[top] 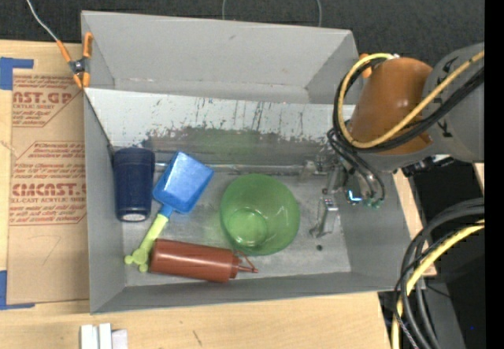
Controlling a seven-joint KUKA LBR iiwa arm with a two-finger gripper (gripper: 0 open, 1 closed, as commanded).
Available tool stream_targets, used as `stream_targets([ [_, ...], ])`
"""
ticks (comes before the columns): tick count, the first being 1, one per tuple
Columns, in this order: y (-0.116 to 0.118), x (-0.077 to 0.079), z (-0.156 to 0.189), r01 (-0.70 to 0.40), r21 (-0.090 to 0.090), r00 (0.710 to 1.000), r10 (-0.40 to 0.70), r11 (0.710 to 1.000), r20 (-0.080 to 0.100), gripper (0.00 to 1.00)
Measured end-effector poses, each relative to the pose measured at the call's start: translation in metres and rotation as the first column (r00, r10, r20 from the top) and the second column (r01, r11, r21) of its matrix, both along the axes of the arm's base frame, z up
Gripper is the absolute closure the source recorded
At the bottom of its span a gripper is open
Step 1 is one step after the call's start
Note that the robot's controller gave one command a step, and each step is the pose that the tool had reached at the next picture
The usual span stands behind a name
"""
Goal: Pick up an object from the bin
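Scuffed grey bin floor (331,257) holds a green bowl (259,213) beside jaws, open or closed unclear.

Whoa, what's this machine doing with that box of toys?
A robot arm reaches from the right into a grey metal bin, meant to pick something out. Its tip hangs low just right of a green bowl, over bare bin floor. A blue scoop, a dark blue cup and a reddish-brown bottle lie further left, away from it.
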State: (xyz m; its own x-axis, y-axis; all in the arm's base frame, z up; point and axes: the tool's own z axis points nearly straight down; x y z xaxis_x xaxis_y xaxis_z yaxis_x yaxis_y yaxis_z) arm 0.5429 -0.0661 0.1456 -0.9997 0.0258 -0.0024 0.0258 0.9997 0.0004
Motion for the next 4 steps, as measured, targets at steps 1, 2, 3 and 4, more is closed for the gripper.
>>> stream_targets([
  [1, 0.004, -0.049, -0.077, -0.071, 0.001, 0.997, 0.071, 0.997, -0.004, 0.00],
  [2, 0.039, -0.046, -0.076, -0.012, 0.001, 1.000, 0.012, 1.000, 0.000, 0.00],
  [3, 0.042, -0.046, -0.075, -0.011, 0.002, 1.000, 0.011, 1.000, 0.000, 0.00],
  [4, 0.097, -0.042, -0.031, -0.054, 0.003, 0.999, 0.054, 0.999, 0.004, 0.00],
])
